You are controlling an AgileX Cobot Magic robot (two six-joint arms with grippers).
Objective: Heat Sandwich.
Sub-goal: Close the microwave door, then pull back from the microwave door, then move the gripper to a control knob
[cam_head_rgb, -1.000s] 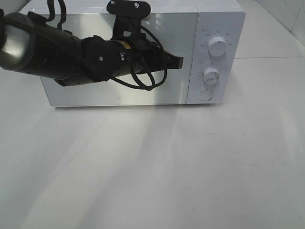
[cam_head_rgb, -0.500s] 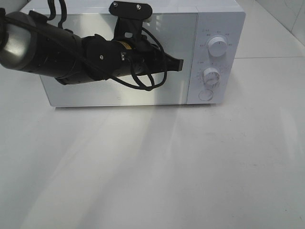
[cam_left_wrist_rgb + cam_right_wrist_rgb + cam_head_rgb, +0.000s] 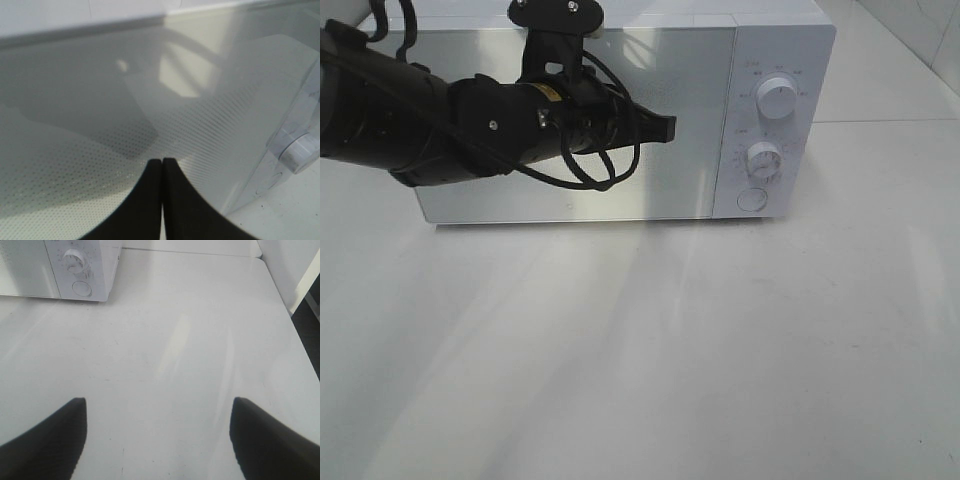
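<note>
Left tool [image 3: 671, 128] shifted leftward, pressed together; right tool [image 3: 158, 402] spread; one microwave [image 3: 692, 185], two dials [image 3: 778, 97] [image 3: 764, 158].

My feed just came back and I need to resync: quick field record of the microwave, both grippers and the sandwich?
microwave: on white table, door closed
controls: upper dial, lower dial, round button below them
left gripper: shut, empty, in front of the door
right gripper: open, empty, over the table, apart from the microwave
sandwich: not visible in any view

Sandwich out of view; white microwave [image 3: 690, 180] shut.
</note>
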